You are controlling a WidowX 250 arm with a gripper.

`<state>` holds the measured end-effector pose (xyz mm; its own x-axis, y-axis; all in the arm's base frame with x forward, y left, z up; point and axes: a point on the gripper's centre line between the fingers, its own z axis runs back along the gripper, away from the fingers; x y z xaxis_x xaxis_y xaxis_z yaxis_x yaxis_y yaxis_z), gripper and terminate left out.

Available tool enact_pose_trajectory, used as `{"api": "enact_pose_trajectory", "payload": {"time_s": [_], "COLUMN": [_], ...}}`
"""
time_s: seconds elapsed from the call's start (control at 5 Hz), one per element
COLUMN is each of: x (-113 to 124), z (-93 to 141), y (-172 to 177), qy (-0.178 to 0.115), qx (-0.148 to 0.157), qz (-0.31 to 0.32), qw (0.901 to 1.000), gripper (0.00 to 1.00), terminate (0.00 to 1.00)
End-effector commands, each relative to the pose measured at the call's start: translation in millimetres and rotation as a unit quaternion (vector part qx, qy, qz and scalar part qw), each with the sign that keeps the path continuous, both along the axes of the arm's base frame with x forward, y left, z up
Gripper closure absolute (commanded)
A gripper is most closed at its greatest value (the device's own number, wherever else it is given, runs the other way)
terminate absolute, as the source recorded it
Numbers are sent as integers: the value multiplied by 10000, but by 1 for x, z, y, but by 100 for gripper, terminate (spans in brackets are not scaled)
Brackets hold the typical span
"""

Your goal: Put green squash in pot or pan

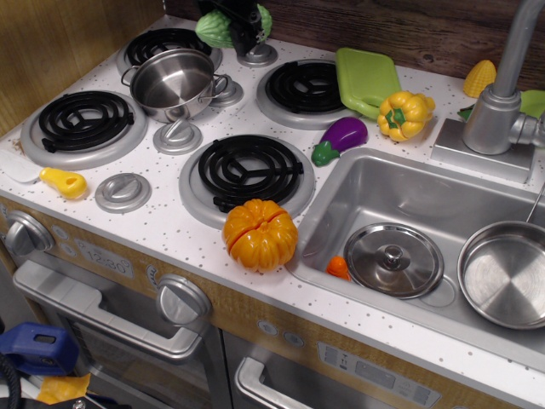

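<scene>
My gripper [237,25] is at the top of the view, shut on the green squash [215,29], which it holds in the air above the back of the stove. The squash is light green and ribbed; its ends stick out on both sides of the black fingers. The small deep steel pot [173,83] stands in front of the back left burner, just below and left of the squash, and it is empty. Most of the arm is out of view above the frame.
A green board [366,78], a yellow pepper [404,114] and a purple eggplant [341,136] lie by the back right burner. An orange pumpkin [260,234] sits at the front. The sink [409,192] holds a lid [393,259] and a shallow pan [507,274]. A faucet [502,94] stands at right.
</scene>
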<state>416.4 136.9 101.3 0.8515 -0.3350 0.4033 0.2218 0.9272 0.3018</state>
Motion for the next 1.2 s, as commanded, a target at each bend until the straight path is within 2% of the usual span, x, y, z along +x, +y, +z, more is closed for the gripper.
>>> {"api": "enact_pose_trajectory", "payload": {"time_s": [0.0,0.2,0.4,0.6,0.8,1.0], "x": [-16,-24,-27,-23,-23,-23], "z": [28,11,-1,-14,-14,-14], "y": [32,47,60,71,71,71], "qy": [-673,-953,-1175,-1426,-1426,-1426], "qx": [156,192,280,204,204,204], "qz": [312,657,560,408,408,408], "qw": [9971,9931,9911,9887,9887,9887], "gripper": [100,100,0,0,0,0], "terminate": [0,0,0,0,0,100]}}
